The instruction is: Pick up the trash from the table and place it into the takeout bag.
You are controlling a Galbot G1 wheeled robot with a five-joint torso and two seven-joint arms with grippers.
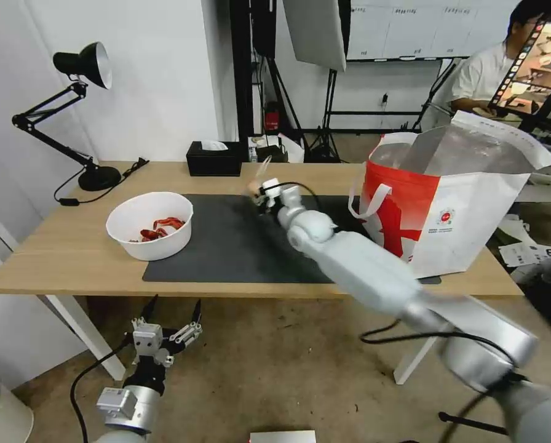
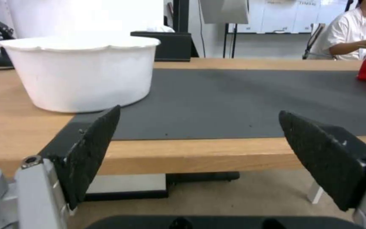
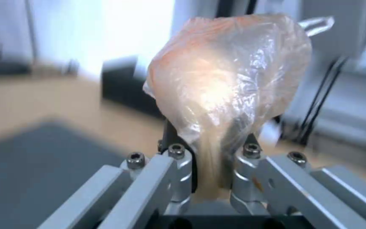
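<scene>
On a light-wood table in a studio, the right claw pinches a clear plastic bag above the dark mat, apparently bound for the gaping takeout bag, while the left claw hangs spread in front of the table edge near the white bowl.

studio lab | softbox | light stands | desk lamp

The takeout bag bears a small round red logo, its wording unreadable.

Glossy clear plastic bag; matt mat, wood tbl.
</scene>
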